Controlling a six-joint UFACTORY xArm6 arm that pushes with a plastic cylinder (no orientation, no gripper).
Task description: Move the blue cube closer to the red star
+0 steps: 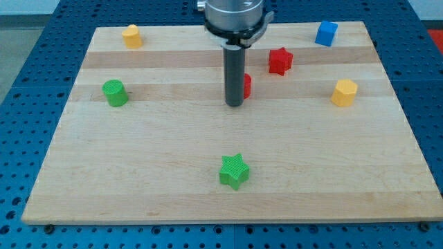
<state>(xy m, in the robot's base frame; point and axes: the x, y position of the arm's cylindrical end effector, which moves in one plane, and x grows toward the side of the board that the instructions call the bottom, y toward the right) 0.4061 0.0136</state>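
Observation:
The blue cube point(326, 33) sits near the top right corner of the wooden board point(138, 180). The red star point(279, 61) lies to the cube's lower left, well apart from it. My tip point(234, 104) rests on the board near the middle, left of and below the red star. A second red block point(246, 86) is mostly hidden behind the rod, just right of it; its shape cannot be made out.
A yellow block point(132, 35) sits at the top left. A green cylinder point(115, 93) is at the left. A yellow hexagonal block point(343, 92) is at the right. A green star point(234, 171) lies near the bottom middle.

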